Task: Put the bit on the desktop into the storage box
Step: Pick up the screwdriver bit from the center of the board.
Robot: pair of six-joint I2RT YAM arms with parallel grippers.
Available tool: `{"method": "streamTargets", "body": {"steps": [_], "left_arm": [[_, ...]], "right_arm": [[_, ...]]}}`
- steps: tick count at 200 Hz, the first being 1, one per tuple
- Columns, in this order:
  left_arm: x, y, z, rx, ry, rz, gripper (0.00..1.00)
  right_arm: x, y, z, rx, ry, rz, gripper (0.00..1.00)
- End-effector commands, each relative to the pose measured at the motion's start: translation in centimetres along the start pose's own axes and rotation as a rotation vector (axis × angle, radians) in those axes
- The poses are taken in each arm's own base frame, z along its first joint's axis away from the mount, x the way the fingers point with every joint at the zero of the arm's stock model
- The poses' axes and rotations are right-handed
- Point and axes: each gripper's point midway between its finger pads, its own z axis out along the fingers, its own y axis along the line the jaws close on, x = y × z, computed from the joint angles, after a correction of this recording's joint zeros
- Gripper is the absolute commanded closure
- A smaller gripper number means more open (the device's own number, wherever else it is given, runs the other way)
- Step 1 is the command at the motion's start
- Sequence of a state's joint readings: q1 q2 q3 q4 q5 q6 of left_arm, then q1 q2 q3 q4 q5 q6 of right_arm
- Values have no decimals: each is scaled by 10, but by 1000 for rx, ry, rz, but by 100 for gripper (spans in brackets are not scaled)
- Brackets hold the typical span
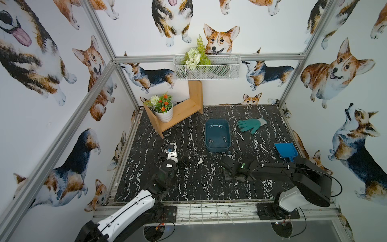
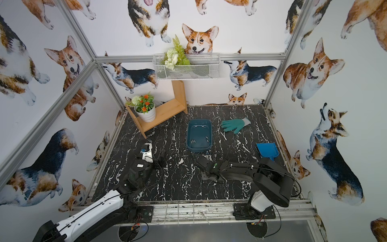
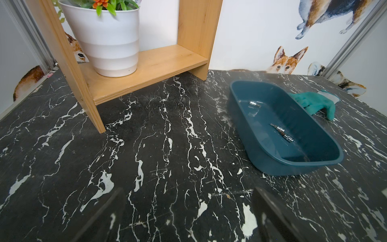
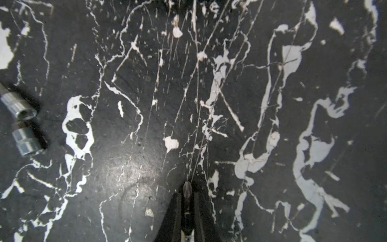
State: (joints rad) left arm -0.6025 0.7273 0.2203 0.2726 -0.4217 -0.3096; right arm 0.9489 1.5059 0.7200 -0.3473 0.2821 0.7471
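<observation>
We had the right gripper [image 4: 187, 194] clamped on a bit [image 4: 187, 188]; left gripper [image 3: 188, 209] was apart. Next, prob.: lift & carry to far storage box [image 3: 272, 165].

a slim dark bit [image 4: 187, 190] is pinched between the closed fingers of the right claw [image 4: 187, 198], its pointed tip poking out over the black, white-veined worktop [image 4: 146, 125]. two silvery socket-ended bits [image 4: 18, 104] lie loose on that worktop, nearly end to end (one is cut off by the frame edge). the dark teal storage box [image 1: 217, 149] sits upright mid-worktop, with several small metal bits [image 3: 281, 133] on its floor.
</observation>
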Motion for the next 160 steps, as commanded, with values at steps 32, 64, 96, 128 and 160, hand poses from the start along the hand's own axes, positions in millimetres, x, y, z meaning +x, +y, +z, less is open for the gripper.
{"method": "streamTargets", "body": {"steps": [32,64,96,128,160], "left_arm": [[-7,-1,-2,10,-34,-14,0],[-5,0,-2,4,-31,-10,0],[-4,-2,0,13,-24,-3,0],[-3,-3,1,16,-14,4,0],[-2,-4,3,17,-8,7,0]], "right_arm": [[-18,2,-19,1,-50,-28,89],[-41,1,-36,-11,-119,-21,90],[-78,-2,-56,-69,-199,24,90],[-123,-11,-73,-126,-301,67,90],[-165,-18,-75,-147,-368,86,90]]}}
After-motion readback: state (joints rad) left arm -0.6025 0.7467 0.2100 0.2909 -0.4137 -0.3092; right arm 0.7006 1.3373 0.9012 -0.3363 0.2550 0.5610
